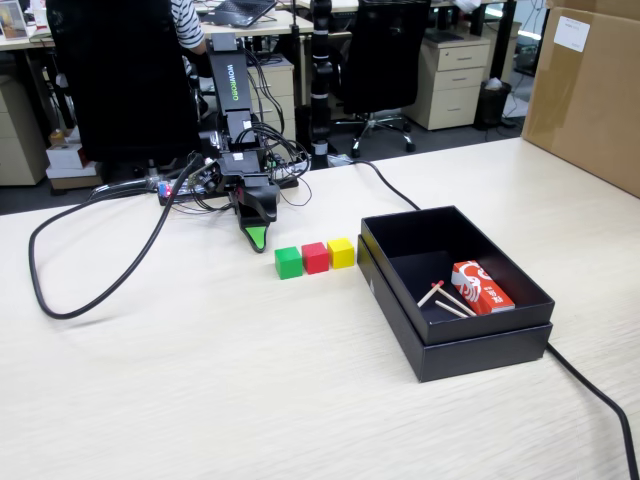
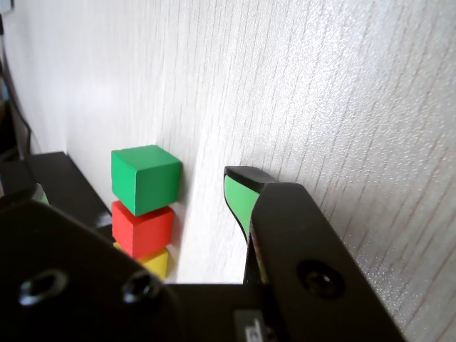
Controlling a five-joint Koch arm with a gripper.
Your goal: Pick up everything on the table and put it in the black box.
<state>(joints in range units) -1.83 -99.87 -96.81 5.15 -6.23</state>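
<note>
On the pale wood-grain table (image 1: 200, 380), the shallow matte black box (image 1: 480, 345) holds no cubes. Green cube (image 1: 288, 262), red cube (image 1: 315, 257) and yellow cube (image 1: 341, 252) sit touching beside it. The gripper (image 1: 257, 238), marked "WOWROBO", rests nearby, empty, jaws parted; reaching green likely comes first.

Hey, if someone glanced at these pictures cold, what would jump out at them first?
Three bright cubes in a touching row on the pale table: green cube, red cube, yellow cube. Right of them in the fixed view sits the black box, holding an orange-red carton and thin sticks. The tool rests left of the cubes.
</note>
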